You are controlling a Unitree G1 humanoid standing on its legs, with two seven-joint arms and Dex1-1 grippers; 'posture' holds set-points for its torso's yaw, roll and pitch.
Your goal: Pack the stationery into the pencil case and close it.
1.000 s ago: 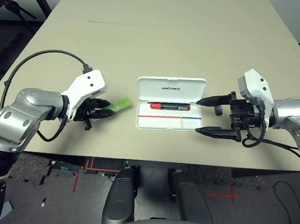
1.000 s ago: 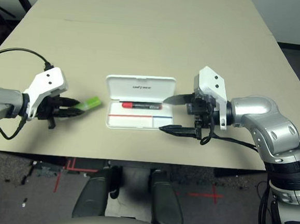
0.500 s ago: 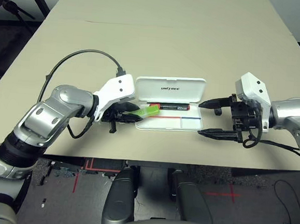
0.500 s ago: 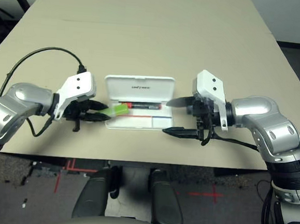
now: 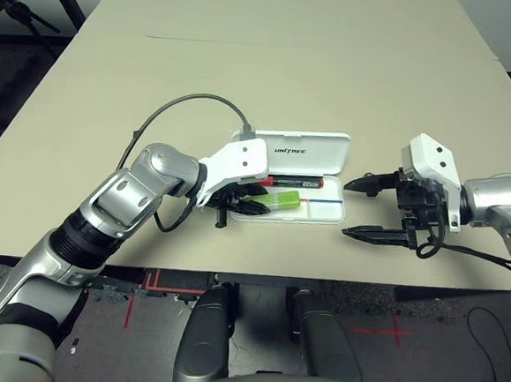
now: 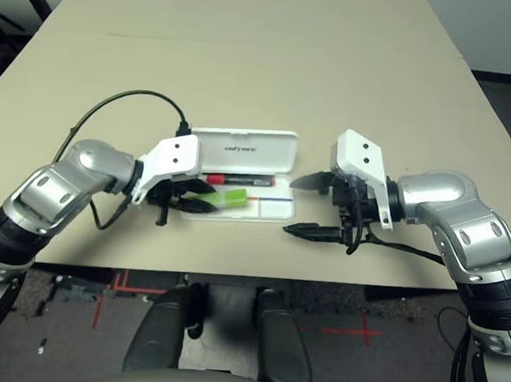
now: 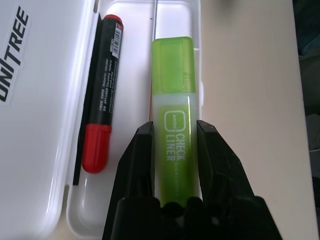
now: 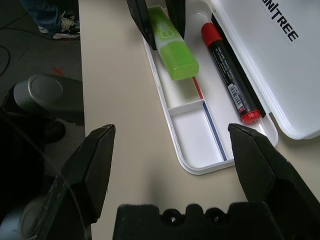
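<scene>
Left claw (image 7: 175, 165) pinching green "Jumbo CHECK LINER HIGHLIGHTER" (image 7: 174, 120) over open "UNITREE" pencil case (image 5: 324, 216), near bench's (image 5: 391, 271) front edge; red-capped marker (image 7: 103, 90) inside. Right claw (image 8: 172, 131) spread, empty.

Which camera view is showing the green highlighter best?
The left wrist view: the green highlighter faces it, its lettering readable. Both eye views show it small, over the open case; the right wrist view shows its cap end foremost.

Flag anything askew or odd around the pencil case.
Nothing looks damaged or spilled. The case lies open and level, the marker inside along its hinge side. The highlighter is over the case, gripped by the left pincer, so it isn't misplaced.
</scene>
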